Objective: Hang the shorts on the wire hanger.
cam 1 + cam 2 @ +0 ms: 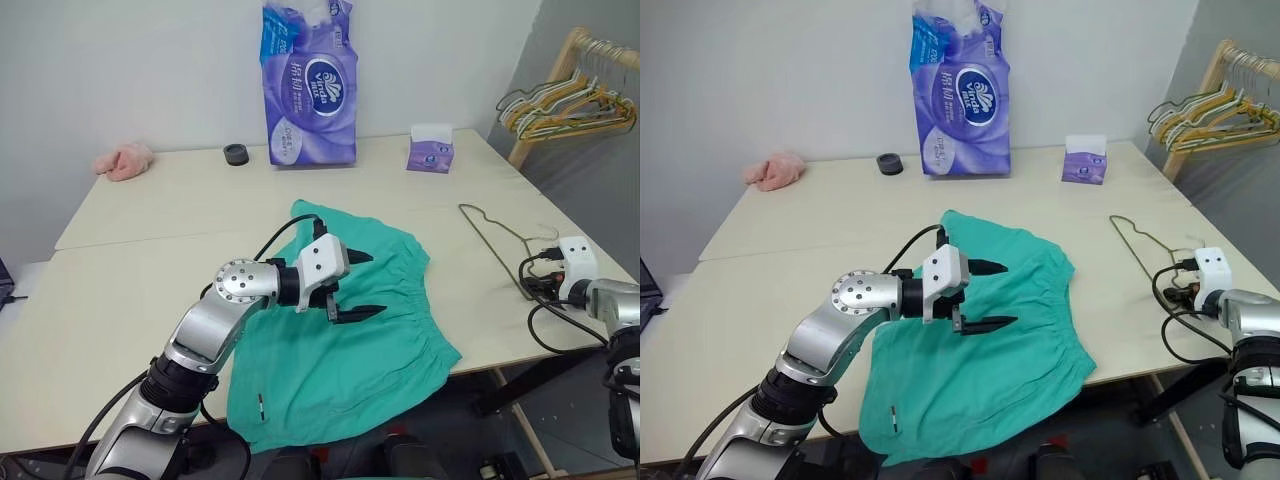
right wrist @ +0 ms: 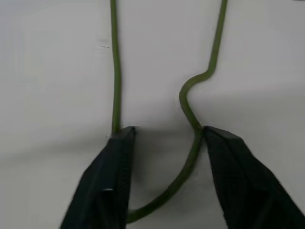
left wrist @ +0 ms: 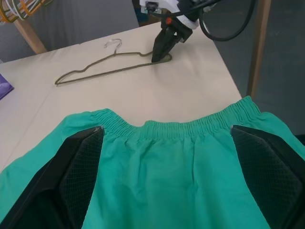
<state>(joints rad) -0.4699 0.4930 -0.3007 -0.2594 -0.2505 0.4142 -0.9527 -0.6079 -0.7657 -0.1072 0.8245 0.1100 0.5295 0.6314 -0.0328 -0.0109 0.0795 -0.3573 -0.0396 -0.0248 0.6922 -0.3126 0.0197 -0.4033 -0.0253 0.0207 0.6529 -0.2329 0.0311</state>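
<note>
Head views. The teal-green cloth shorts (image 1: 350, 330) lie flat on the pale worktop (image 1: 130, 260), one hem draped over its near edge. The left claw (image 1: 352, 285) hovers above them, jaws wide and empty. The thin olive-gold wire hanger (image 1: 497, 240) lies flat near the worktop's right edge, well apart from the shorts. The right claw (image 1: 1185, 293) sits at the hanger's near end. A purple tissue pack (image 1: 310, 80), a small purple tissue box (image 1: 430, 150), a pink cloth lump (image 1: 124, 160) and a black ring (image 1: 236, 153) stand far back, leaving open room around both task things.

Left wrist view. The gathered waistband faces the hanger across bare worktop; the right claw's tip meets the wire there.

Right wrist view. The right claw's two black fingers (image 2: 107, 186) straddle the bent end of the wire, jaws narrowed but with a gap between them; whether they grip it cannot be told.

Risks. The thin wire lying flat may slip from the pads or skid toward the right edge. The overhanging hem could drag the shorts off the worktop if tugged.
</note>
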